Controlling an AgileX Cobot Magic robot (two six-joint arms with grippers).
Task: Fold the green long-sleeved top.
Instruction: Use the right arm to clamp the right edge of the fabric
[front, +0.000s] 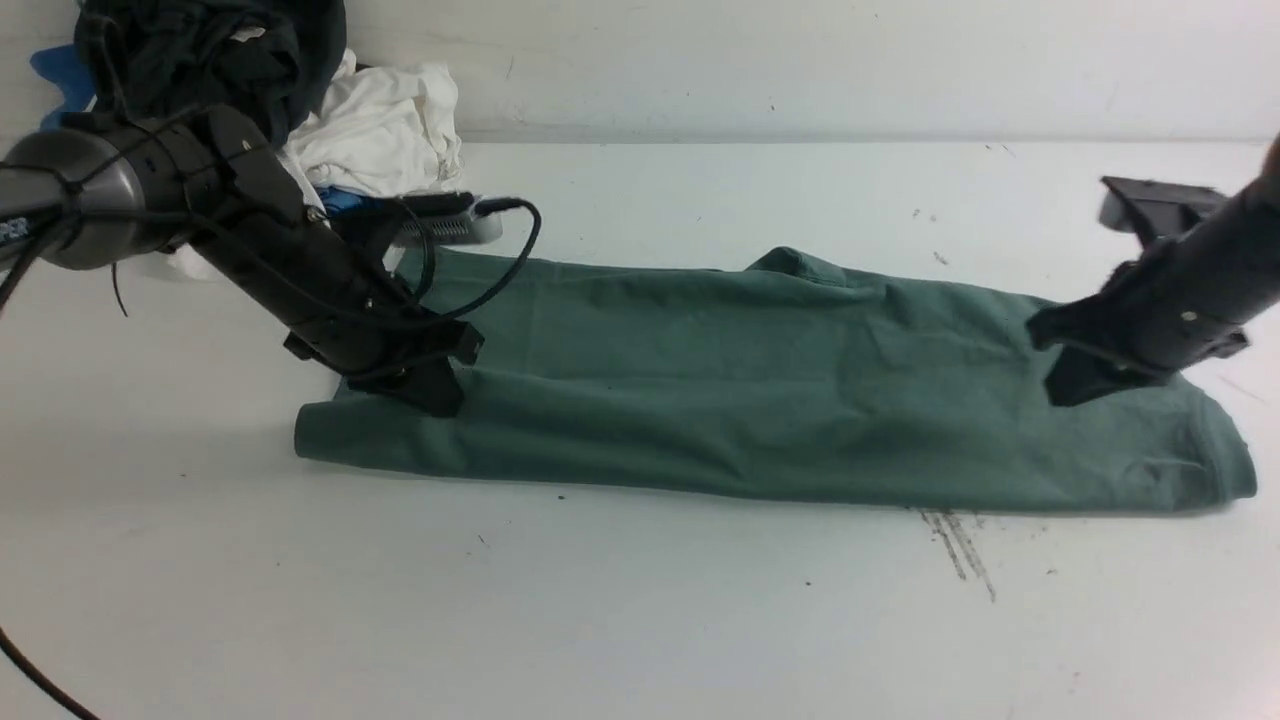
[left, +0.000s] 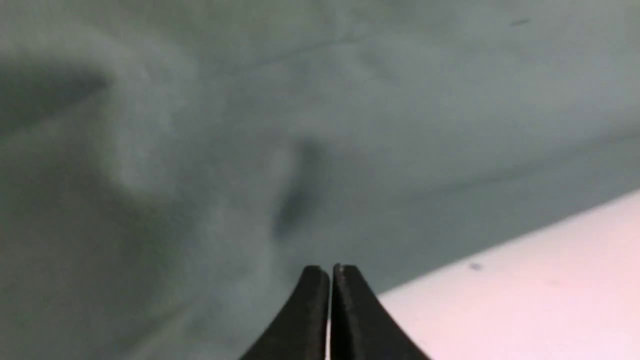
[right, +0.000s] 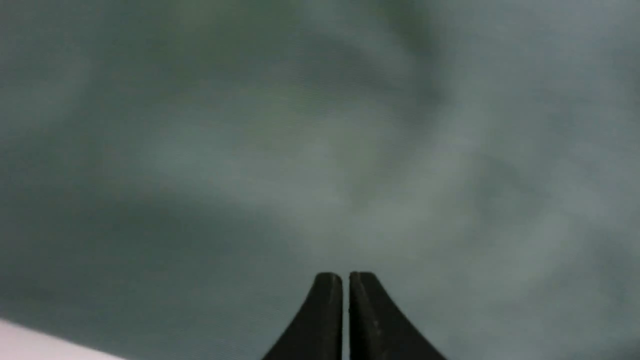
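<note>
Sage-green cotton long-sleeved top (front: 780, 400) lies as one long band across the white counter (front: 600, 620). Its near edge is a smooth fold, with bare counter in front of it. I judge the lengthwise folds done and the crosswise fold next, where one end has to go over the other.

My left claw (front: 435, 395) is down at the band's left end, tips on or just above the cloth, I cannot tell which. Its jaws are pressed together with nothing between them that I can see. My right claw (front: 1075, 385) hangs over the right end, jaws drawn to a hairline gap, gripping nothing I can make out.

The next move, I think, calls for spreading a claw, catching all the layers at one end, and carrying them across without dragging the band askew.

Both my arms slant down and inward from the sides. The left forearm is low, with a black cable (front: 510, 260) looped beside it.

Far back on the left, a crumpled black garment (front: 200, 50), a white garment (front: 385, 130) and a blue cloth (front: 55, 75) sit in a heap.
</note>
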